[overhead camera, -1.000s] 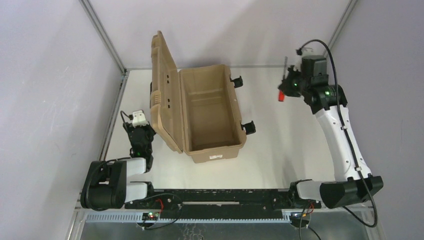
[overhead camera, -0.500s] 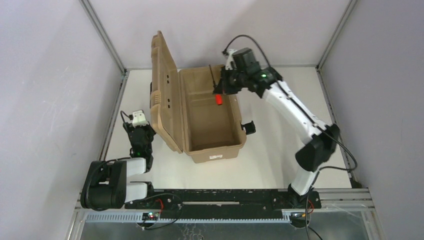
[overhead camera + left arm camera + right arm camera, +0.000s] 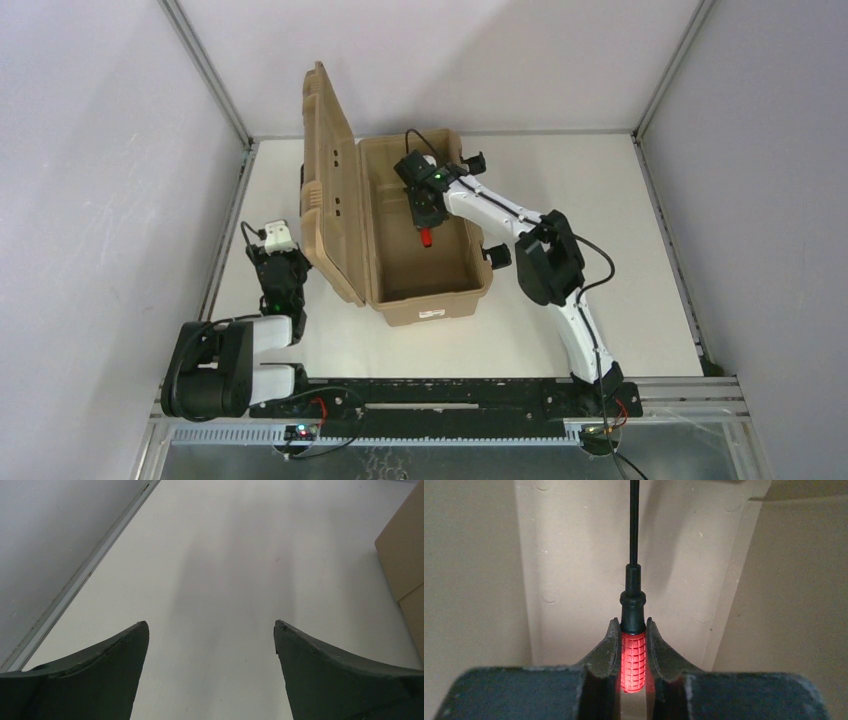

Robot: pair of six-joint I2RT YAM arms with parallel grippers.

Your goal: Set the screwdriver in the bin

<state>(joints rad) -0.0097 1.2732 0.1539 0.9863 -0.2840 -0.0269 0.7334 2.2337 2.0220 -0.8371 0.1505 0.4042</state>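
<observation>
The tan bin [image 3: 470, 285] stands open in the middle of the table, its ribbed lid [image 3: 322, 160] upright on the left. My right gripper [image 3: 424, 222] reaches down inside the bin and is shut on the screwdriver [image 3: 426, 238]. In the right wrist view the red handle [image 3: 633, 662] sits between my right gripper's [image 3: 633, 625] fingers and the dark shaft [image 3: 634, 525] points away over the bin's tan floor. My left gripper [image 3: 272, 262] is open and empty, low over the table left of the bin, fingers [image 3: 95, 675] wide apart.
Black latches [image 3: 497, 256] stick out from the bin's right side. A white label [image 3: 432, 313] is on its near end. The bin's corner [image 3: 405, 565] shows at the right edge of the left wrist view. Grey walls enclose the table.
My right arm has swung from the far right of the table leftwards over the bin and down into it, carrying the screwdriver. The left arm has not moved.
</observation>
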